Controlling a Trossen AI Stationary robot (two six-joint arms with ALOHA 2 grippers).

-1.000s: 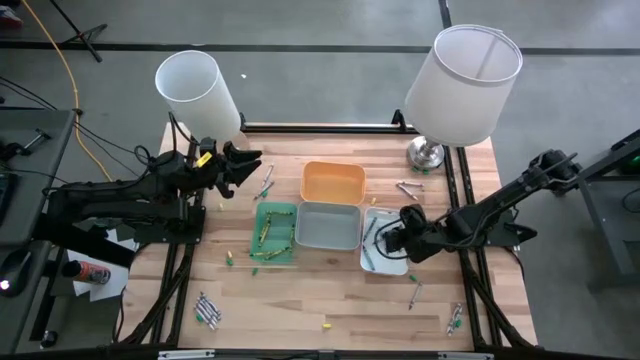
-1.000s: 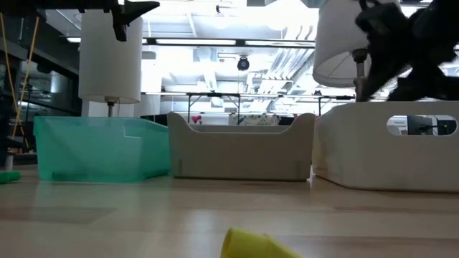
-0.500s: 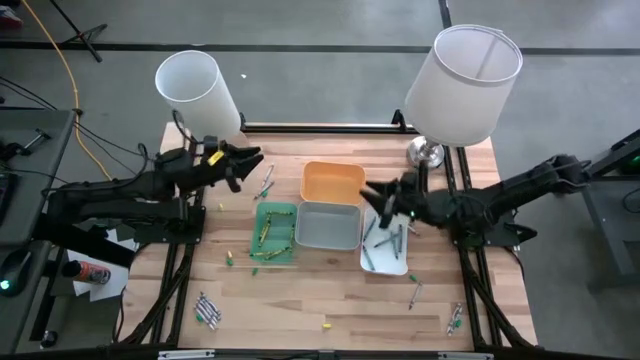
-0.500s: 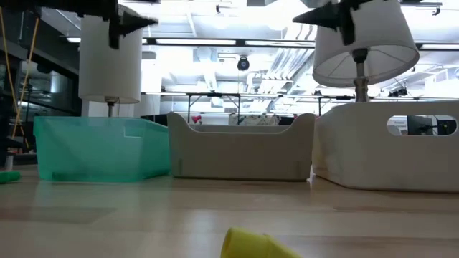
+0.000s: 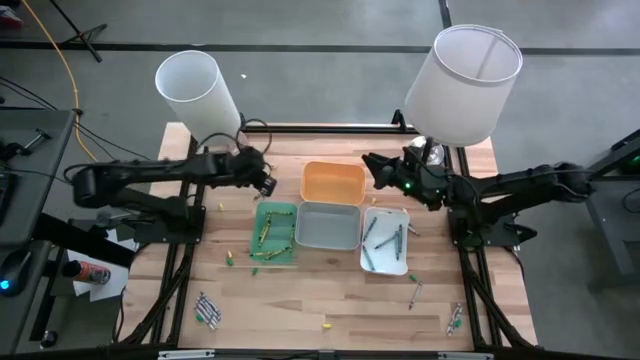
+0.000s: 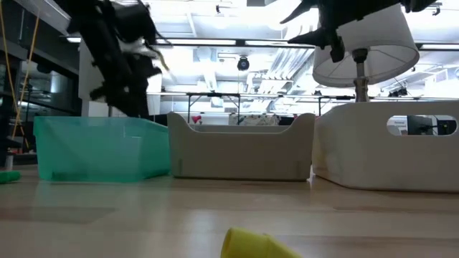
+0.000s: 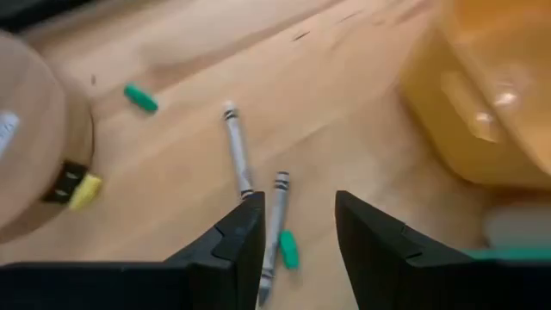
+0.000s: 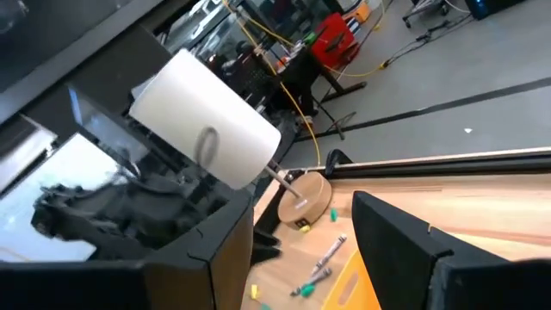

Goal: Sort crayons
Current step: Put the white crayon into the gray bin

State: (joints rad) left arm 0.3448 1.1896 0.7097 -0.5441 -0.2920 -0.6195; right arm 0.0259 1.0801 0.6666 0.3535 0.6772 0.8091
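Note:
Two grey crayons (image 7: 239,159) (image 7: 277,226) and a green stub (image 7: 288,250) lie on the wood left of the orange tray (image 5: 333,183). My left gripper (image 5: 262,183) (image 7: 297,237) hangs well above them, tilted downward and open, its fingers above the nearer crayon without touching it. My right gripper (image 5: 372,168) (image 8: 301,258) stands open, empty and level above the orange tray's right end, pointing toward the table's left. Green and yellow crayons lie in the green tray (image 5: 275,230), blue-green ones in the white tray (image 5: 385,242).
A grey tray (image 5: 328,226) sits between the green and white ones. Lamps stand at the far left (image 5: 197,90) and far right (image 5: 462,80). Loose crayons lie near the front left (image 5: 208,310), front right (image 5: 455,318) and front middle (image 5: 324,324).
My left gripper has swung toward the table's right and dropped, tipping from about level to pointing down at the crayons beside the orange tray. My right gripper has risen out of the white tray, gone toward the far edge and levelled off by the orange tray's right end.

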